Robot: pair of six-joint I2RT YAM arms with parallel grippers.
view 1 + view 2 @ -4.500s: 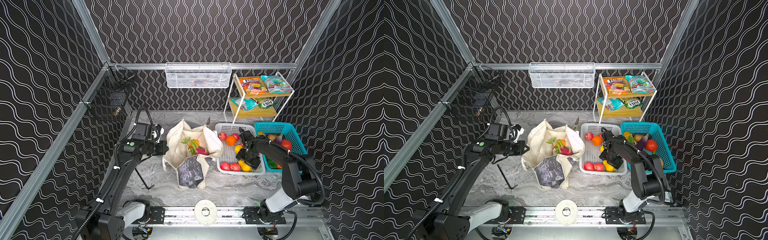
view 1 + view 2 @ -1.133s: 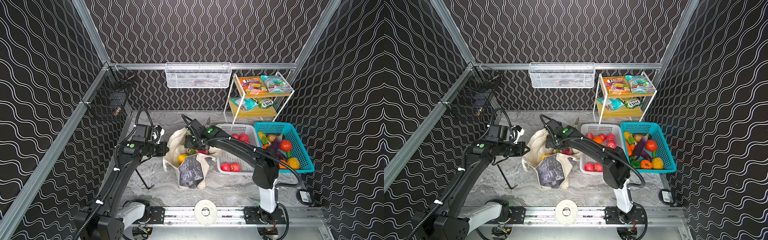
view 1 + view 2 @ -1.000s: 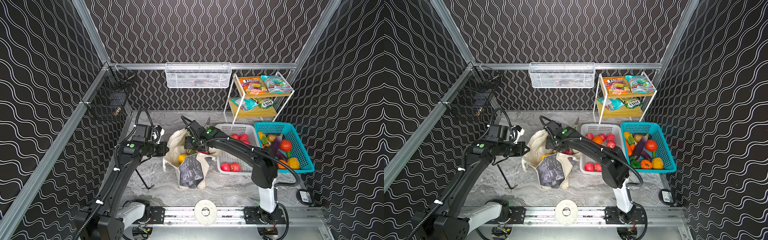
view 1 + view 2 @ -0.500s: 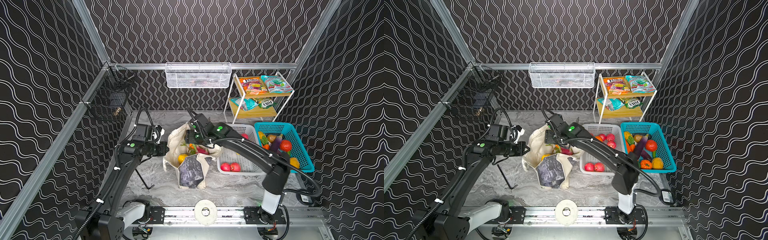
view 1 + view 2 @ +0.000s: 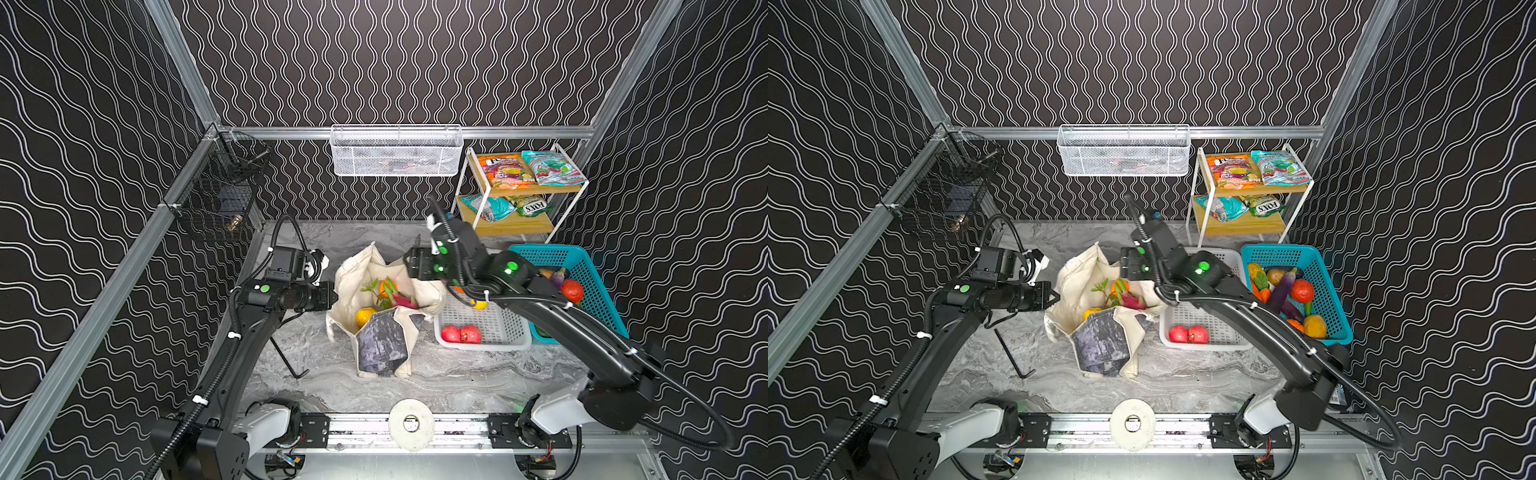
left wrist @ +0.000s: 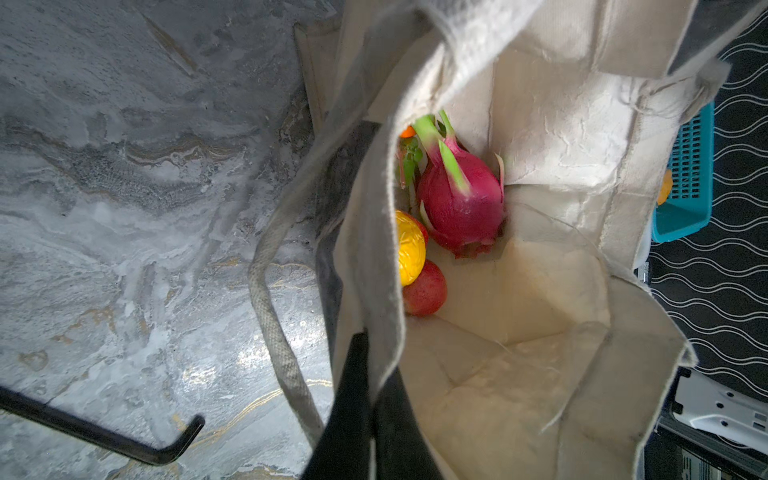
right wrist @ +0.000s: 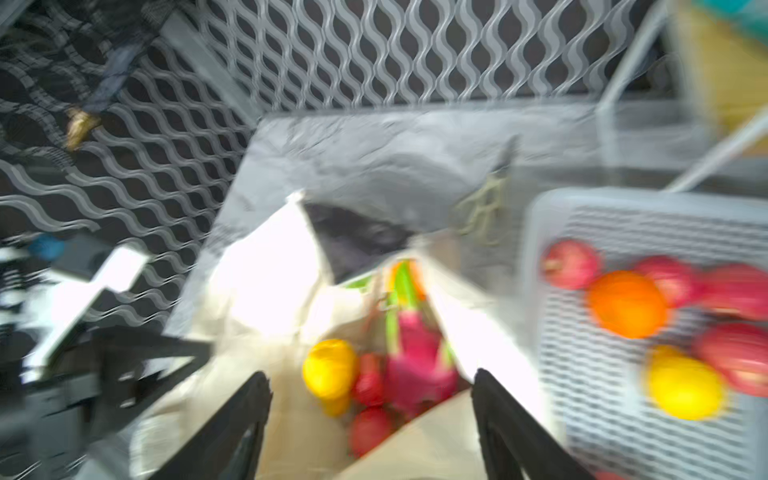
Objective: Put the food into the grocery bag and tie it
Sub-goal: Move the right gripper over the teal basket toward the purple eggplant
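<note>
The grocery bag (image 5: 380,340) (image 5: 1100,345) stands open mid-table, cream canvas with a dark marbled panel facing front. Food lies inside it: a pink dragon fruit (image 6: 461,203) (image 5: 401,300), a yellow lemon (image 6: 409,249) (image 5: 365,316), a red apple (image 6: 426,293) and an orange (image 5: 386,286). My left gripper (image 6: 370,374) (image 5: 332,297) is shut on the bag's left rim and holds the mouth open. My right gripper (image 7: 370,386) hangs open and empty above the bag's back right corner, its wrist (image 5: 440,266) over the bag's edge. The right wrist view is blurred.
A white basket (image 5: 482,332) with two red apples (image 5: 461,333) sits right of the bag, with a teal basket (image 5: 582,266) of produce beyond it. Snack packets (image 5: 505,170) lie on the corner shelf. A black hex key (image 5: 286,361) lies left of the bag.
The right gripper has risen out of the bag's mouth and drawn back to the right, its jaws open. A lemon now lies in the bag. The left arm has not moved.
</note>
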